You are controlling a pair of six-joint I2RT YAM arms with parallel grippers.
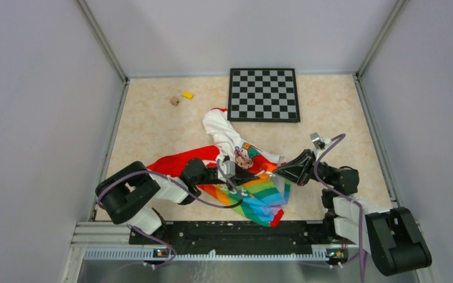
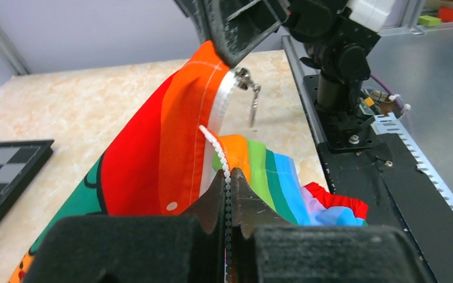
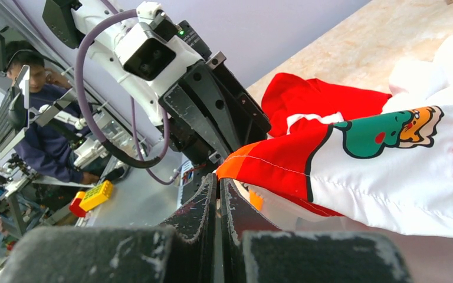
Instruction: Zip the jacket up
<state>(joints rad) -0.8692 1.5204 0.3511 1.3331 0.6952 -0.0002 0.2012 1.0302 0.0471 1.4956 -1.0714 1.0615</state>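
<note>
Thin, smooth cloth with a slight sheen for the jacket (image 1: 258, 194), with neat white stitching along the hem. Glossy white plastic for the zip teeth (image 2: 215, 147); bright polished metal for the zip pull (image 2: 253, 106). Matt black, grainy fingers (image 2: 206, 206) on the left hand (image 2: 227, 177), likewise on the right hand (image 3: 215, 180), there scuffed with pale flecks. Smooth, marbled beige surface (image 1: 153, 130) with a faint sheen. Flat, matt checkerboard (image 1: 263, 94).

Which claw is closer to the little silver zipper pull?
Right. The right claw pinches the jacket by its orange edge, with the zipper pull dangling just beside its tip. The left claw grips the white zipper teeth lower down, farther from the pull.
</note>
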